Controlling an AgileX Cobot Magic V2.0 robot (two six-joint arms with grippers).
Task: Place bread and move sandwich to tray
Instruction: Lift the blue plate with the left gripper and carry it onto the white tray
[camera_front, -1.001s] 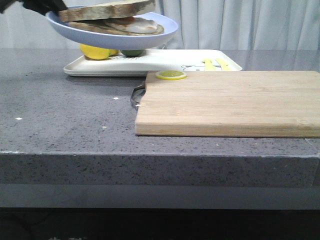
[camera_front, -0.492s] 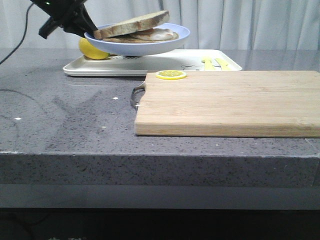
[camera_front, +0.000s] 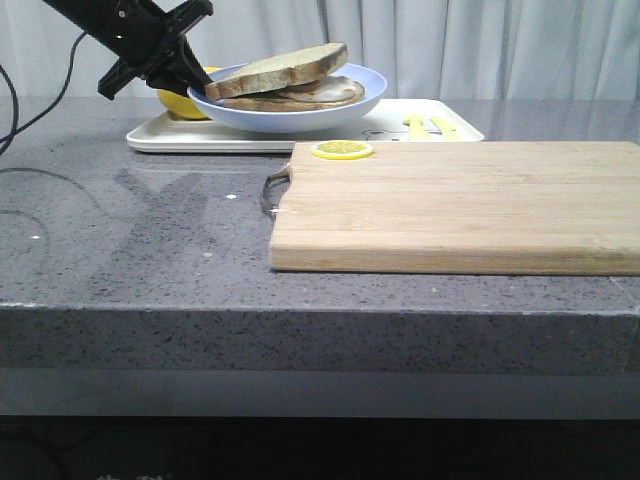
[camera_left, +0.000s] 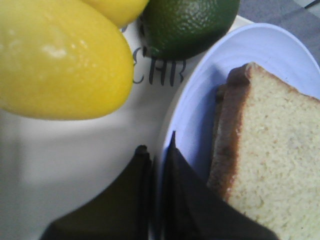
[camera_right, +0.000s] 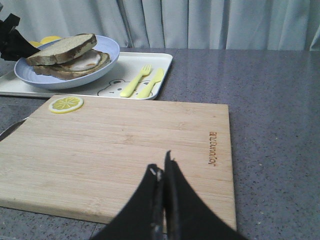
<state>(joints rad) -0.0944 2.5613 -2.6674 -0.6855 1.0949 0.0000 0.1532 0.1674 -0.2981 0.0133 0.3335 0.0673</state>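
**Holding the plate over the tray**

Your left gripper (camera_left: 156, 150) pinches the blue plate (camera_front: 300, 118) rim between its fingers. Just past them sits the sandwich (camera_front: 285, 80), bread (camera_left: 277, 165) on top, above the tray (camera_front: 200, 135). Your right gripper (camera_right: 163, 172) is closed, holding nothing.

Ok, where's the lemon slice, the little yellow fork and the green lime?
lemon slice (camera_front: 342, 149), front view, its middle.
yellow fork (camera_right: 136, 80), right wrist view, its handle.
green lime (camera_left: 187, 22), left wrist view, its bumpy skin.

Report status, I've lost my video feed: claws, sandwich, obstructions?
Left claw shut on plate rim, over tray. Right claw shut, empty, above cutting board. Sandwich on plate. Lemon and lime close beside plate.
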